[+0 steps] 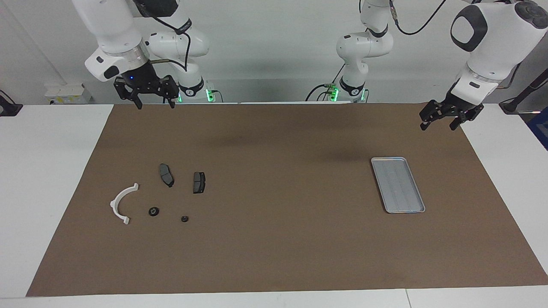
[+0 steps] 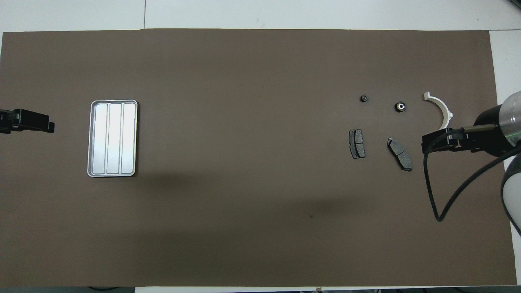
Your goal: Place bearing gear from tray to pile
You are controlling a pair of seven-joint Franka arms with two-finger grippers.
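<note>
The bearing gear (image 1: 153,211), a small dark round part with a pale centre, is seen lying on the brown mat (image 1: 278,256) within the pile (image 1: 158,196), toward the right arm's end of the surface (image 1: 47,179); it is flanked by the white half-ring bracket (image 1: 121,203) and a smaller dark round part (image 1: 184,218), and two dark grey brake-pad pieces (image 1: 166,174) are laid nearer to the robots; none of these parts is touched by any other. The right pincer (image 1: 146,100) is held raised over the mat, at that same end, well apart from the gear, its fingers spread and nothing grasped. The tray (image 1: 397,185) is set toward the left arm's end of the surface, and nothing is seen in it; the left pincer (image 1: 442,122) is held in the air over the mat near that end, released and without load, well apart from tray and gear.
</note>
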